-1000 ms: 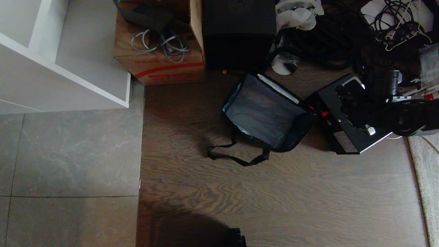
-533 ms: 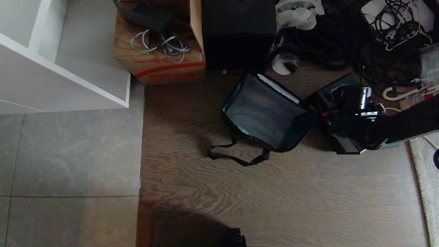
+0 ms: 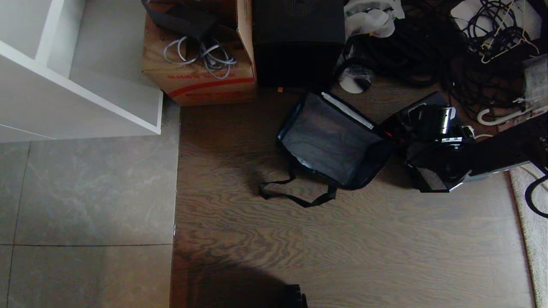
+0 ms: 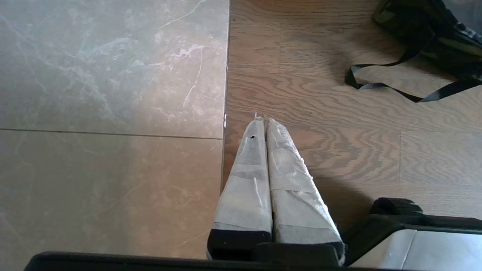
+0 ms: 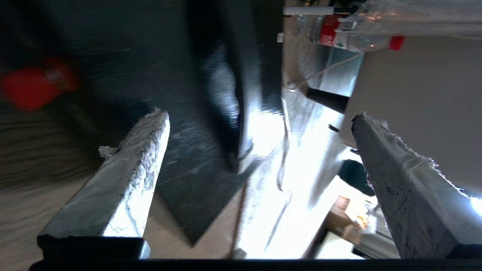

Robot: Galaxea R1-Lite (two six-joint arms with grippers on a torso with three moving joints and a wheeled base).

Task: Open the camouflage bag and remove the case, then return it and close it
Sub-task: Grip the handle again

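The camouflage bag [image 3: 332, 139] lies open on the wooden floor, its dark inside empty, its black strap [image 3: 295, 196] trailing toward me. In the left wrist view the bag [image 4: 433, 26] shows its camouflage outside. The black case [image 3: 430, 182] lies just right of the bag, mostly covered by my right arm. My right gripper [image 3: 421, 132] hangs over the case's end nearest the bag. In the right wrist view this gripper [image 5: 260, 124] is open, the case's black face [image 5: 196, 150] below its fingers, nothing held. My left gripper [image 4: 262, 120] is shut and parked low over the floor.
A cardboard box with a red stripe [image 3: 201, 64] and a taller black box [image 3: 297, 42] stand behind the bag. Tangled black cables [image 3: 428, 47] fill the back right. A white shelf unit [image 3: 77, 85] is at the left, a pale rug [image 3: 531, 205] at the right edge.
My right arm has swung in over the case and lowered, now covering its top and handle. The bag and case have stayed in place.
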